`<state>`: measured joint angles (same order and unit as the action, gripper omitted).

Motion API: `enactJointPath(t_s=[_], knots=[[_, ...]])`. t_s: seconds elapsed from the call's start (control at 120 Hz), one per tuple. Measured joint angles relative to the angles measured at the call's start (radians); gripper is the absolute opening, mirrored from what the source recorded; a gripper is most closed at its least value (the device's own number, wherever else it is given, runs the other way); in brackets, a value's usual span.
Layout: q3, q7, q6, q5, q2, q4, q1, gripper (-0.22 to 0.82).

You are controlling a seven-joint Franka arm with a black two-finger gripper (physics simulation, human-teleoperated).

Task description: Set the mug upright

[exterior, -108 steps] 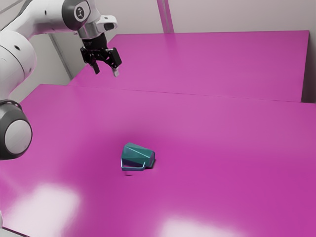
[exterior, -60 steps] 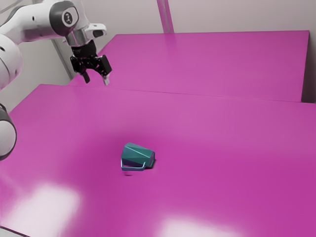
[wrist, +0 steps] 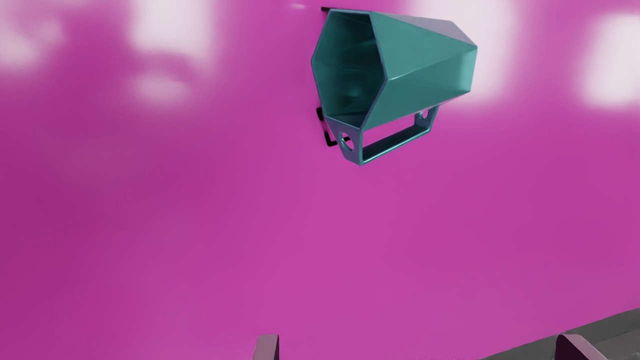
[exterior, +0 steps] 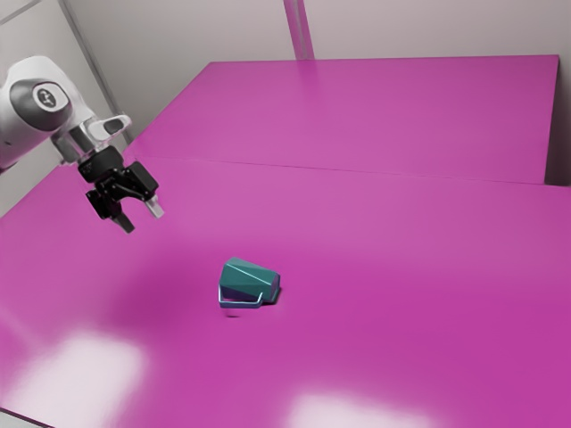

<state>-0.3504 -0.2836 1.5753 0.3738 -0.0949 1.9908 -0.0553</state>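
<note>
"Where does the teal faceted mug [exterior: 254, 278] lie in the exterior view?" asked the first.

"A little left of the frame's centre, in its lower half," said the second; "it is on its side on the glossy magenta table [exterior: 401, 267], not upright; its mouth [wrist: 350, 65] faces the exterior view's left, its base the exterior view's right; the handle [wrist: 395, 141] runs along the flank towards the bottom of that frame."

"And the black two-finger gripper [exterior: 142, 218]?"

"Left part of the frame, near mid-height; it hangs above the table, higher in the frame than the mug and well apart from it; the white arm [exterior: 22, 116] comes in from the left edge, and its fingers point down and slightly towards the exterior view's right."

"Has it hold of anything?"

"It is empty; the fingers [wrist: 266, 347] stand wide apart, with a broad gap between them; in the wrist view the mug lies out beyond their tips, its handle on the side nearer to them."
</note>
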Motion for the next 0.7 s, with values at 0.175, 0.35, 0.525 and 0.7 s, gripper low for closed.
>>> enactJointPath(t_s=[0.175,0.35,0.525,0.7], knots=[[-0.005,-0.058,0.061,0.086,0.004,0.105,-0.022,0.6],[-0.006,-0.132,0.147,0.13,0.034,0.167,-0.026,0.6],[-0.006,-0.216,0.26,0.142,0.064,0.191,-0.066,0.6],[-0.006,-0.291,0.353,0.182,0.092,0.235,-0.097,0.6]])
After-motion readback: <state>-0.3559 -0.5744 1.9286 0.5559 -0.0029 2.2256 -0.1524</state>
